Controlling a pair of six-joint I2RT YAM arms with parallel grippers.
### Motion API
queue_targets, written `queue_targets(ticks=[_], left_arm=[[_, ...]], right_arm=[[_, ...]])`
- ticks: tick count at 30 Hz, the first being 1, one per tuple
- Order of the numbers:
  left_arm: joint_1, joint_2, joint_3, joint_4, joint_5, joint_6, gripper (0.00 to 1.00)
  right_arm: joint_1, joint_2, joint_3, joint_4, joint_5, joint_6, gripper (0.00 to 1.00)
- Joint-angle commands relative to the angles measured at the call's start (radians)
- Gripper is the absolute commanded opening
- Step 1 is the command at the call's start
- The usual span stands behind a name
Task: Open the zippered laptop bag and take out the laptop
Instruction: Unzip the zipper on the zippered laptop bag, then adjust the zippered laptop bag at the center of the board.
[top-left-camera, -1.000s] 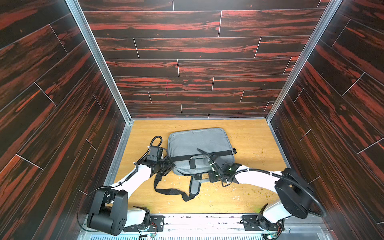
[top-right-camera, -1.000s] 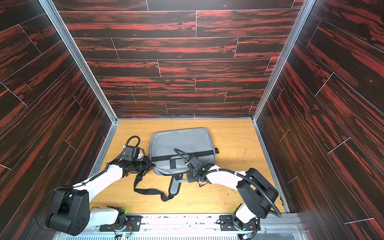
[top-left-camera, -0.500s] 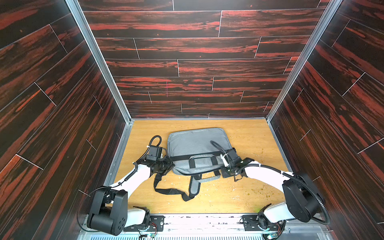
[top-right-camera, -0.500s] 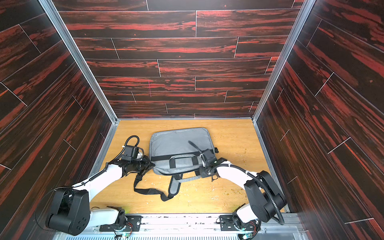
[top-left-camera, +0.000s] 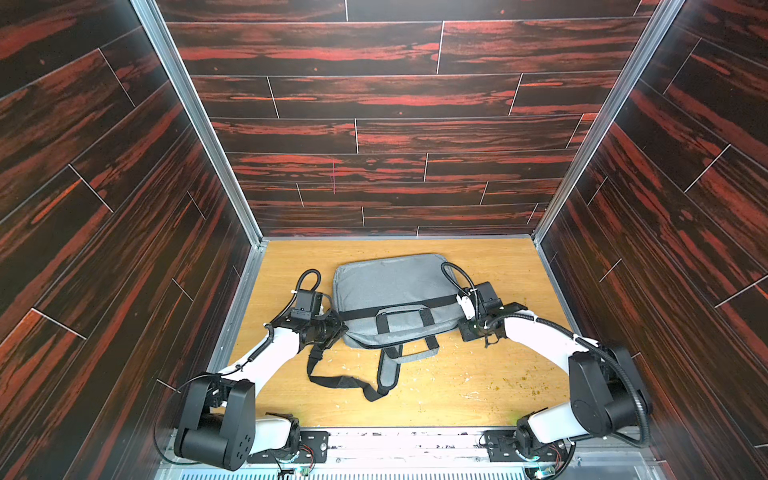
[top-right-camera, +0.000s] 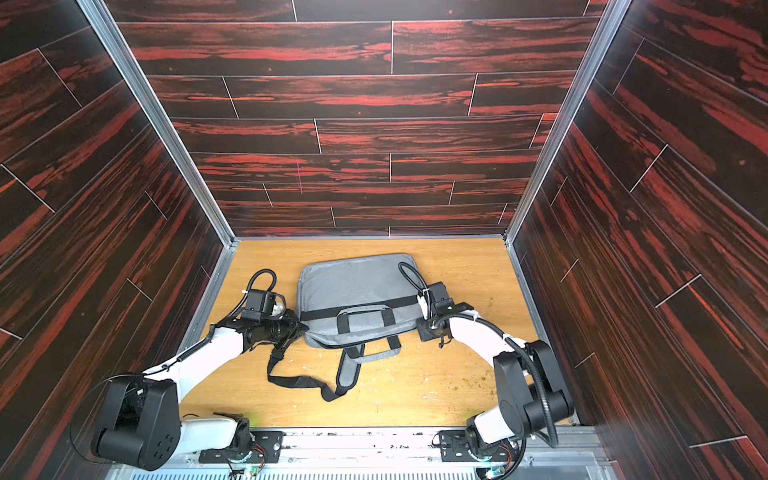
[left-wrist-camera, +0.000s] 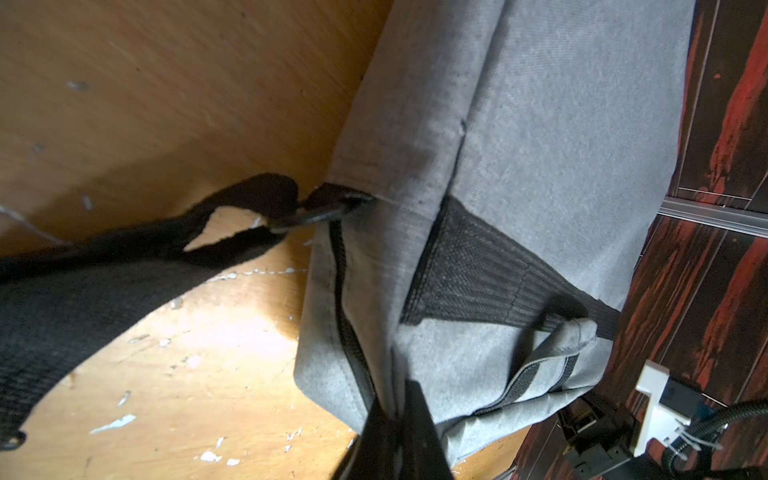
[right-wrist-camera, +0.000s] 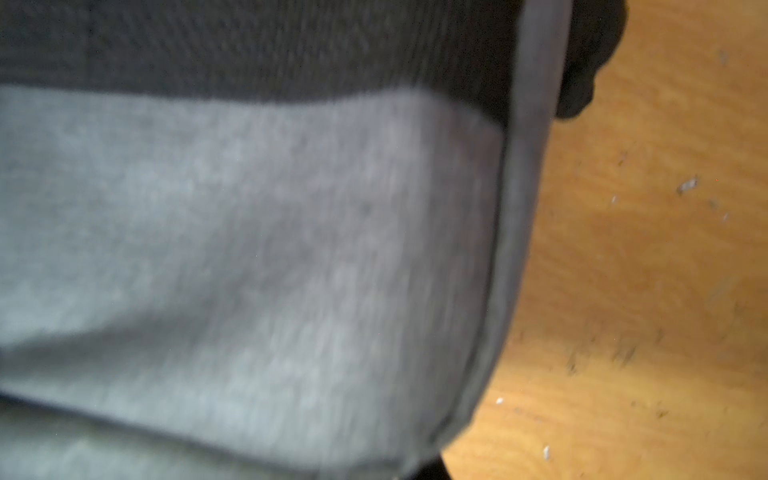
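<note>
Zipper (left-wrist-camera: 343, 291) runs left to right along near edge of the bag (top-left-camera: 395, 286); left gripper (left-wrist-camera: 395, 399) pinches its near left corner, right gripper (top-left-camera: 464, 330) is closed at its right end.

Counted one zippered laptop bag (top-left-camera: 395, 282). Counted on it one black webbing stripe (top-left-camera: 361, 312) and two grey hand straps, namely an upper hand strap (top-left-camera: 405, 308) and a lower hand strap (top-left-camera: 417, 355). Noted one long black shoulder strap (top-left-camera: 332, 380) carrying one grey pad (top-left-camera: 388, 370). Tallied two robot arms, namely a left arm (top-left-camera: 274, 353) and a right arm (top-left-camera: 536, 336). Found one wooden table (top-left-camera: 478, 386) and three dark plank walls (top-left-camera: 395, 104) in both top views.
</note>
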Motion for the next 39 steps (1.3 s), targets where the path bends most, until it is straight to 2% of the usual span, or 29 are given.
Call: queue_targets(ticks=[1,2,6,9,11,15,19,21,25,29,34,36,39], left_arm=[[0.019,-0.002,0.022,-0.004,-0.027,-0.003,0.00],[0.020,-0.005,0.018,-0.002,-0.025,-0.005,0.00],[0.020,-0.026,0.008,-0.005,-0.022,-0.012,0.00],[0.020,-0.028,0.004,0.002,-0.016,-0.016,0.00],[0.019,-0.026,0.000,0.015,-0.016,-0.024,0.00],[0.017,-0.023,-0.002,0.033,-0.009,-0.033,0.00],[0.015,-0.016,-0.011,0.045,-0.003,-0.036,0.00],[0.014,-0.012,-0.013,0.050,-0.001,-0.038,0.00],[0.006,-0.005,-0.013,0.060,0.004,-0.038,0.00],[0.000,-0.009,-0.016,0.060,0.008,-0.040,0.00],[-0.008,-0.038,-0.037,0.052,0.011,-0.050,0.00],[-0.012,-0.057,-0.048,0.046,0.006,-0.058,0.00],[-0.027,-0.086,-0.072,0.053,-0.006,-0.083,0.00]], right_arm=[[-0.020,0.041,0.038,0.024,-0.020,-0.052,0.00],[-0.020,0.046,0.043,0.024,-0.041,-0.047,0.01],[-0.020,0.031,0.043,0.027,-0.104,0.003,0.15],[-0.020,-0.008,0.047,0.008,-0.153,0.077,0.29],[-0.020,-0.049,0.040,-0.015,-0.172,0.142,0.34],[-0.020,-0.182,-0.021,0.001,-0.219,0.347,0.48],[-0.016,-0.289,-0.122,0.163,-0.335,0.647,0.61],[0.008,-0.307,-0.142,0.186,-0.317,0.741,0.66],[0.046,-0.274,-0.135,0.078,-0.200,0.829,0.67],[0.046,-0.229,-0.181,0.218,-0.209,0.912,0.64],[0.037,-0.072,-0.112,0.236,-0.181,0.878,0.59],[0.037,-0.044,-0.091,0.254,-0.180,0.858,0.54],[0.035,-0.005,-0.045,0.282,-0.193,0.830,0.39]])
